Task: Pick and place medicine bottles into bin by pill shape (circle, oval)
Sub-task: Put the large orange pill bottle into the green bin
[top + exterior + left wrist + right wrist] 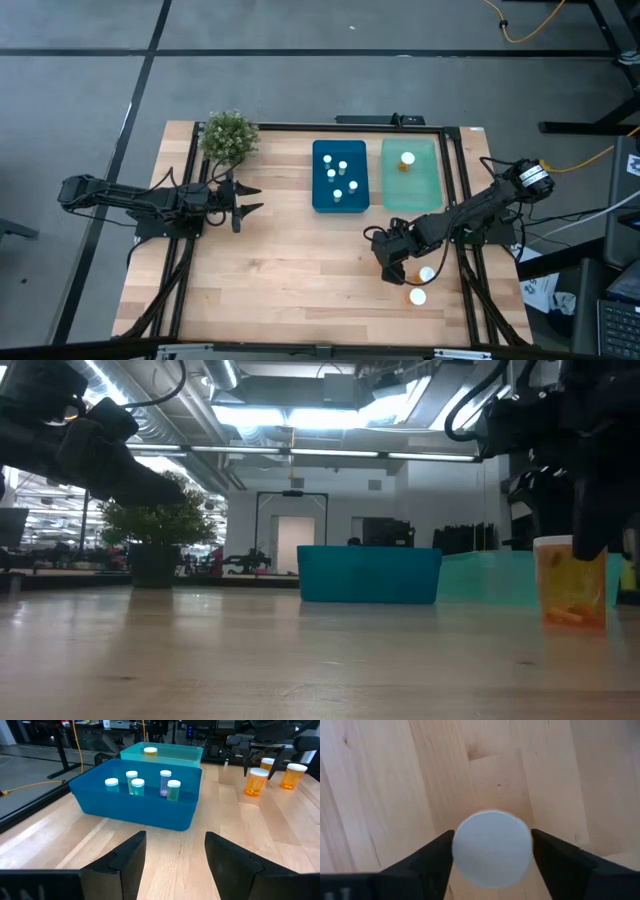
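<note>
An orange medicine bottle with a white cap (492, 854) stands upright on the wooden table near its right front. My right gripper (392, 268) reaches down over it and is closing on it; in the left wrist view this bottle (257, 782) shows between the dark fingers. Two more amber bottles (427, 273) (417, 296) stand beside it on the table. The blue bin (322, 195) holds several small white-capped bottles (135, 785). One bottle (407, 160) stands in the teal bin (432, 195). My left gripper (245, 200) hangs open at the table's left. My right gripper is closing around the bottle's round white cap, one finger (432, 860) on each of two opposite sides. The fingers come from above, pointing steeply down. The bottle (572, 590) stands upright with its base on the table.
A small potted plant (228, 137) stands at the table's far left corner. The two bins sit side by side at the far middle. Bare wood lies between my left gripper and the bins, and along the near edge.
</note>
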Available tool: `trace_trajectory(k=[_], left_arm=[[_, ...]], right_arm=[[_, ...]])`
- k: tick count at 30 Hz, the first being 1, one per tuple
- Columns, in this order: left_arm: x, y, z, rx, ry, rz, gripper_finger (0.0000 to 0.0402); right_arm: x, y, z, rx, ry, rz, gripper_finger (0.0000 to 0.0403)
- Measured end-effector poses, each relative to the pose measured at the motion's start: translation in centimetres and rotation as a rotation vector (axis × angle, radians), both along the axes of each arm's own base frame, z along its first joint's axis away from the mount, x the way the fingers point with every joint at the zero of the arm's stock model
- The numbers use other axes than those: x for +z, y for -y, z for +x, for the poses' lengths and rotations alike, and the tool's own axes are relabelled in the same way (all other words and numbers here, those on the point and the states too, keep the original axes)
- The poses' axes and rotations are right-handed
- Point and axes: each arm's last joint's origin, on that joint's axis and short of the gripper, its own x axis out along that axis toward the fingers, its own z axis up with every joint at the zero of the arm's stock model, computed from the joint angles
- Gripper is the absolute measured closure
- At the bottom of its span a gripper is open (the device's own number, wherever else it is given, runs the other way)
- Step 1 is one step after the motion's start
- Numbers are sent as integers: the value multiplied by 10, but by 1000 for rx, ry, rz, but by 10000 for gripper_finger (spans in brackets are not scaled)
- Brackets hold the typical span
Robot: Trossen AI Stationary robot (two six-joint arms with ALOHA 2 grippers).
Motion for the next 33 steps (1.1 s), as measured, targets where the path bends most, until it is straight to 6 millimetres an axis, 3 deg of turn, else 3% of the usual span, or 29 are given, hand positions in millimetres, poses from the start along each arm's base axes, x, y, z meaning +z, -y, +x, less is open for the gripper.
trace_trajectory(k=[6, 12, 16, 21, 26, 33], left_arm=[[0, 0, 0, 0, 0, 0, 207], [0, 0, 0, -1, 0, 0, 207], [0, 0, 0, 0, 0, 0, 207], [0, 0, 0, 0, 0, 0, 207], [0, 0, 0, -1, 0, 0, 207], [0, 0, 0, 0, 0, 0, 207]], right_arm=[[0, 0, 0, -12, -1, 2, 193], [6, 2, -2, -140, -2, -18, 192], [29, 6, -3, -239, 46, -86, 179], [67, 14, -11, -365, 123, -171, 197], [95, 38, -31, -637, 127, -205, 197], [106, 88, -52, -852, 109, -224, 197]])
